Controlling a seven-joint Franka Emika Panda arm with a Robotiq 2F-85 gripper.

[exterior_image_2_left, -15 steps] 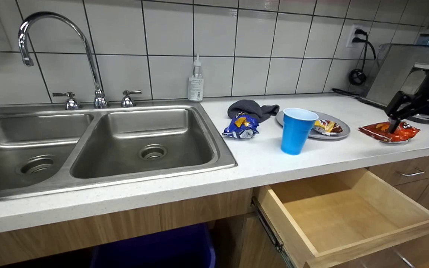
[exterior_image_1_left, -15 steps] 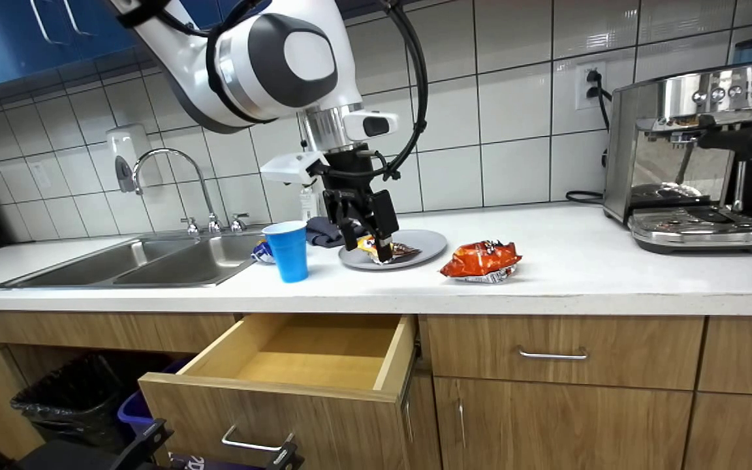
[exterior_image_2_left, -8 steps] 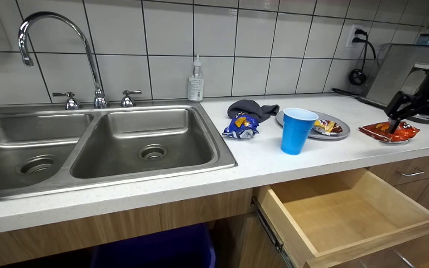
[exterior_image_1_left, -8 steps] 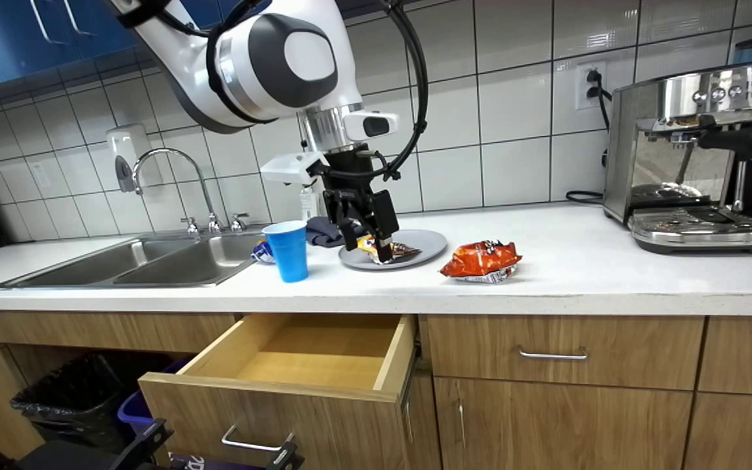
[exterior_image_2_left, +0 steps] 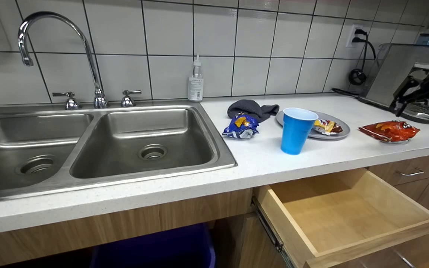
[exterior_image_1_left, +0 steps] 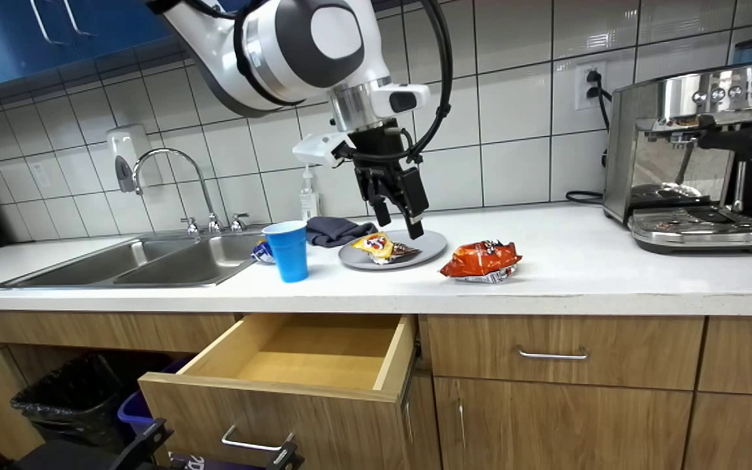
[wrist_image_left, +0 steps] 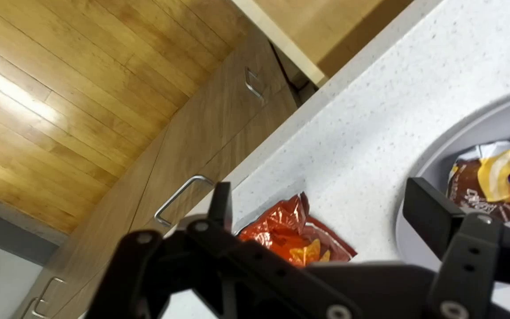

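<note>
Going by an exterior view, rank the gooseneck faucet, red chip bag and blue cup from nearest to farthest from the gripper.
From the gripper, in an exterior view:
1. Red chip bag, right of the gray plate in the picture.
2. Blue cup, left of the gray plate.
3. Gooseneck faucet, farther left, at the back of the sink.

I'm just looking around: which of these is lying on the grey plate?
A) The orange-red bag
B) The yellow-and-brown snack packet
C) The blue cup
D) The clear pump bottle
B: both exterior views show the yellow-and-brown snack packet resting on the grey plate, and the wrist view, though it cuts part of both off, also shows it inside the rim.
</note>
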